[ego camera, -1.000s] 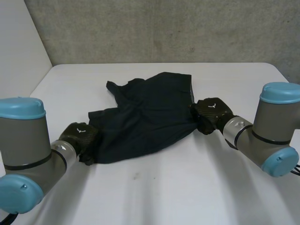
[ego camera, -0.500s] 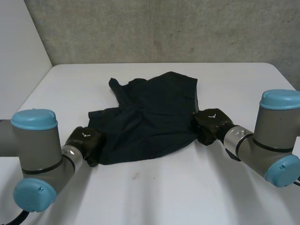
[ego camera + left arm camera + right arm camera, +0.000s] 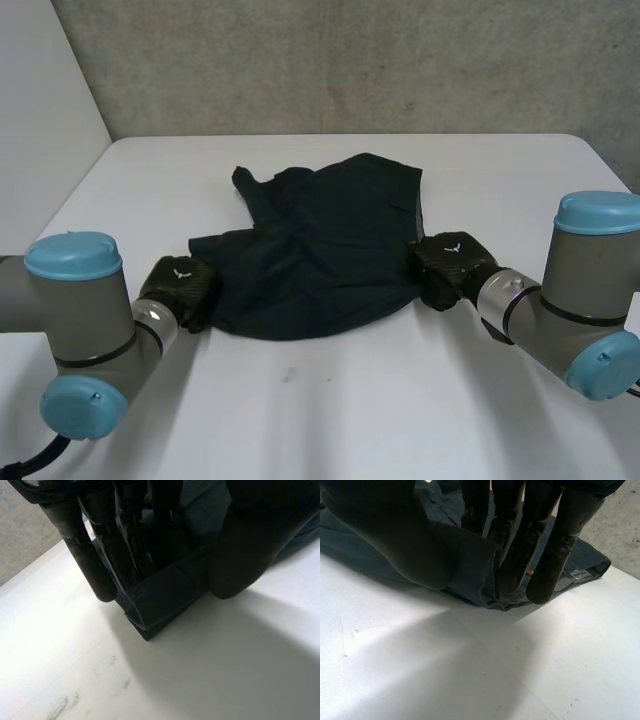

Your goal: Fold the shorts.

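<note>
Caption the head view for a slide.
Left hand and right hand pinch opposite sides of dark shorts on a white table.

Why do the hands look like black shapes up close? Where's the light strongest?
Left wrist view: the left hand is dark against the table, brightest beside it. Right wrist view: the right hand likewise, glare beside its thumb. Head view: even light; the shorts look flat black.

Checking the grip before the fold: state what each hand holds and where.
Both hold the shorts. The left hand pinches their near left corner; the right hand pinches their right edge.
</note>
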